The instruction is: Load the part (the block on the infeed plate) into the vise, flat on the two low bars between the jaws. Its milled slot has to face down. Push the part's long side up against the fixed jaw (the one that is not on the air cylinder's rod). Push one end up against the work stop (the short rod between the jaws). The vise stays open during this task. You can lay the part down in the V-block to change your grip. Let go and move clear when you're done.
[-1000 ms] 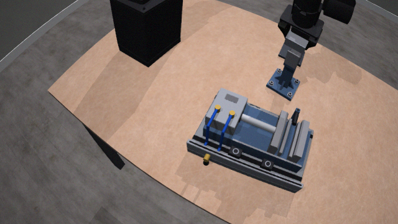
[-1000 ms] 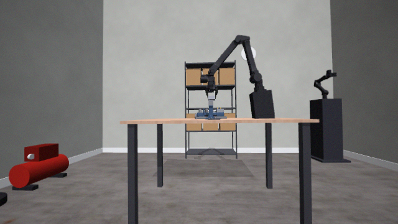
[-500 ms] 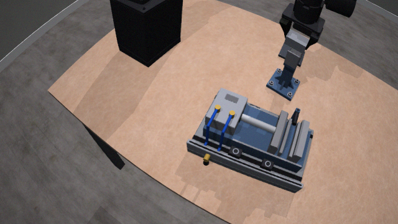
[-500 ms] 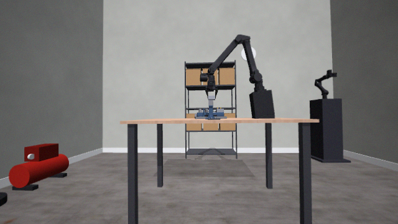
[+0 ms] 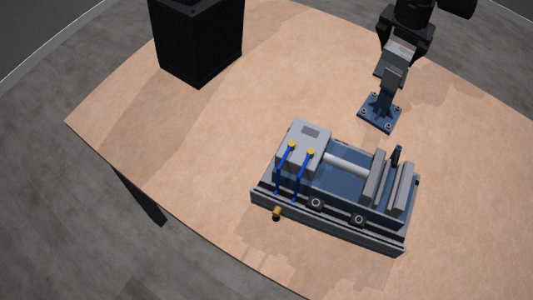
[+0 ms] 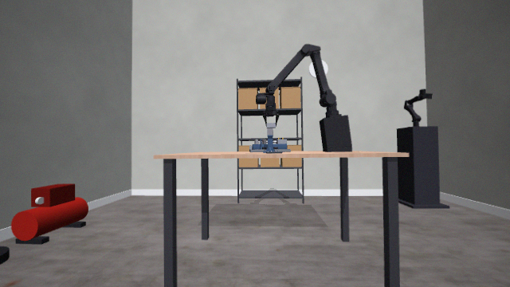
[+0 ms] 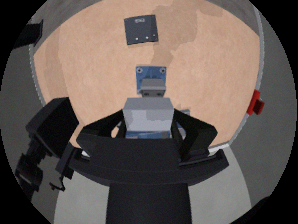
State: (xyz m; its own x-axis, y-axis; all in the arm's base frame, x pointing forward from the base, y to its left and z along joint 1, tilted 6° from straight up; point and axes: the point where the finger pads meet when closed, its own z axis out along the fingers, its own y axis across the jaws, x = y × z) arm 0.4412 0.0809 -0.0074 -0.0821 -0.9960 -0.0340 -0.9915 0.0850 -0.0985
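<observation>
The gripper (image 5: 399, 56) (image 6: 271, 121) (image 7: 148, 110) was approx. partway open, its fingers closed on the grey part (image 5: 397, 53) (image 6: 271, 125) (image 7: 148, 112), which sat betw. the tips, one finger per side. Just below was the grey head (image 5: 391, 79) (image 6: 270, 131) (image 7: 152, 89) of the blue stand (image 5: 385, 100) (image 6: 270, 143) (image 7: 142, 76); contact w/ it: can't tell. In the top view, the vise (image 5: 341, 189) lay approx. 7 o'clock from the tool, jaws apart, part not in it; arm's pedestal (image 5: 197, 46) approx. 9 o'clock.

Gripper: small shift, over the block.

Top view, against one second ago: the gripper (image 5: 397, 55) (image 6: 271, 123) (image 7: 148, 110) has moved slightly toward the right of the picture, its dark housing and fingers going with it. Most of that shift was already there at the half-second picture; from then to now the difference is very slight. The finger on the picture's left now sits nearer the block (image 5: 397, 52) (image 6: 271, 125) (image 7: 148, 111) than it did a second ago. Exterior view: any matching movement of the gripper is too small to tell. Whether the block itself shifted: cannot tell.
</observation>
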